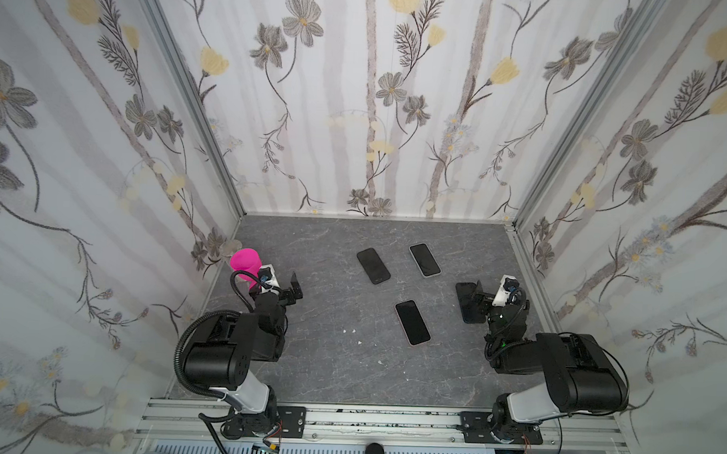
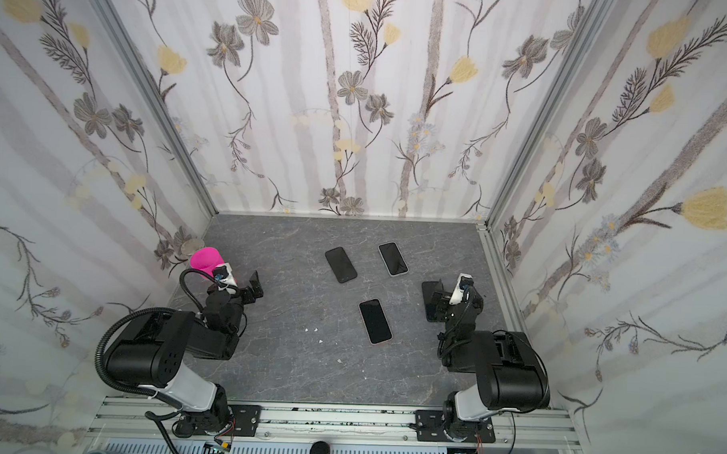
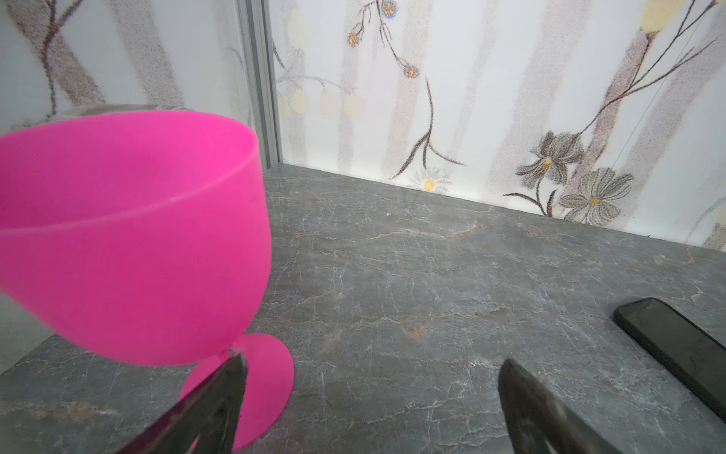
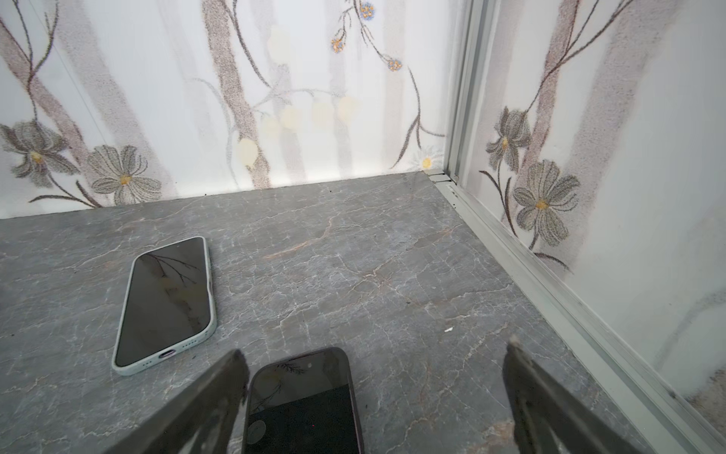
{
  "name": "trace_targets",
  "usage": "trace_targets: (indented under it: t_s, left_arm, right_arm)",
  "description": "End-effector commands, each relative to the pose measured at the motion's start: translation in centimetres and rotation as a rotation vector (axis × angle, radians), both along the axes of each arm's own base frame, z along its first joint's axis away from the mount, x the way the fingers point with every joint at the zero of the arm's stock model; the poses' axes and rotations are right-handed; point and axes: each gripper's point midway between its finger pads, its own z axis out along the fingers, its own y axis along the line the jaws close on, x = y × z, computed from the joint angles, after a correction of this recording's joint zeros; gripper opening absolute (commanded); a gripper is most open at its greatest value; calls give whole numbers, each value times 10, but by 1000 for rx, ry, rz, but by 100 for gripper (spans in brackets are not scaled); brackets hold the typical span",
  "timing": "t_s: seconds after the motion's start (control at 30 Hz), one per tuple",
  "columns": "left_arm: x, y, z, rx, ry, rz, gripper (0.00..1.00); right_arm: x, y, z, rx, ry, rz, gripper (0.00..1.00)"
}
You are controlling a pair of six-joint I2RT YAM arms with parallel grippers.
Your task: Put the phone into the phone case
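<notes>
Four dark phone-shaped slabs lie flat on the grey stone table. In both top views one is all black (image 1: 373,266), one sits in a pale mint case (image 1: 425,260) (image 4: 165,302), one has a pinkish rim (image 1: 412,322), and a dark one (image 1: 467,308) (image 4: 302,405) lies partly under my right gripper. Which of them is an empty case I cannot tell. My right gripper (image 1: 474,296) (image 4: 375,348) hangs open just above that dark slab's far end, holding nothing. My left gripper (image 1: 295,290) (image 3: 373,359) is open over bare table.
A bright pink goblet (image 1: 246,261) (image 3: 129,236) stands upright by the left wall, right beside my left gripper's finger. Flowered walls close the table on three sides, with an aluminium rail (image 4: 550,283) along the right edge. Small white crumbs (image 1: 350,331) lie mid-table.
</notes>
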Motion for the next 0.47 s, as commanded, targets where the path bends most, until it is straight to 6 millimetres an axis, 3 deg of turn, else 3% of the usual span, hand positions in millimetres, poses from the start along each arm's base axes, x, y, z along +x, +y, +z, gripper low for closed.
trace_targets:
  t_s: [0.0, 0.43]
  left_arm:
    - [3, 2, 14, -6, -57, 11, 100]
    - [3, 2, 13, -5, -52, 15, 100]
  right_arm:
    - [0, -3, 10, 3, -45, -19, 100]
    - [0, -3, 10, 4, -46, -20, 100]
